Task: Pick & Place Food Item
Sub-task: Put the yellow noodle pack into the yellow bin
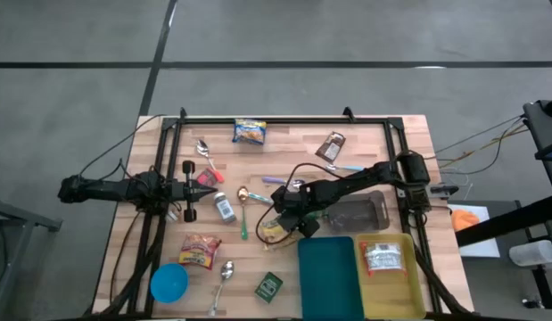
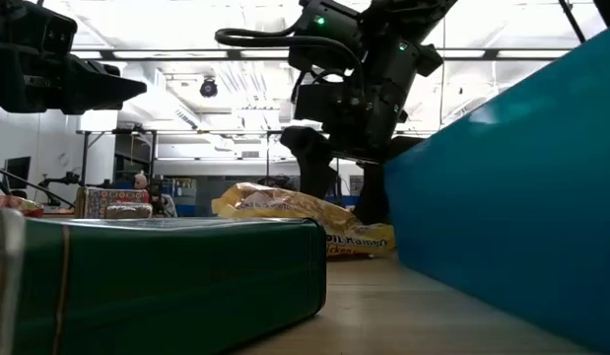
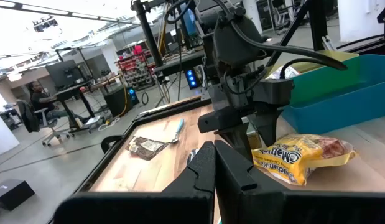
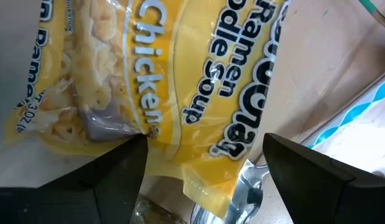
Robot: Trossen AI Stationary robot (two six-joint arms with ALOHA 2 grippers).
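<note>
Fingers (image 4: pixel 105 177) of the right gripper (image 4: pixel 204 171) stand wide apart, one on each side of the yellow ramen packet (image 4: pixel 161 81), straddling it; the pictures do not show them pressing it. The packet lies flat on the tabletop (image 1: pixel 284 143), near the middle of the front half, just beside the teal tray (image 1: pixel 329 272). Legible print on the packet: "Chicken", "Ramen", "Noodle Soup"; the left wrist view shows a brand beginning "Maru". A spoon (image 4: pixel 245 193) lies under the packet's edge. A yellow tray (image 1: pixel 402 283) sits at the front right corner. The left gripper (image 1: pixel 207 180) waits, fingers closed on nothing, near the left edge of the tabletop.
</note>
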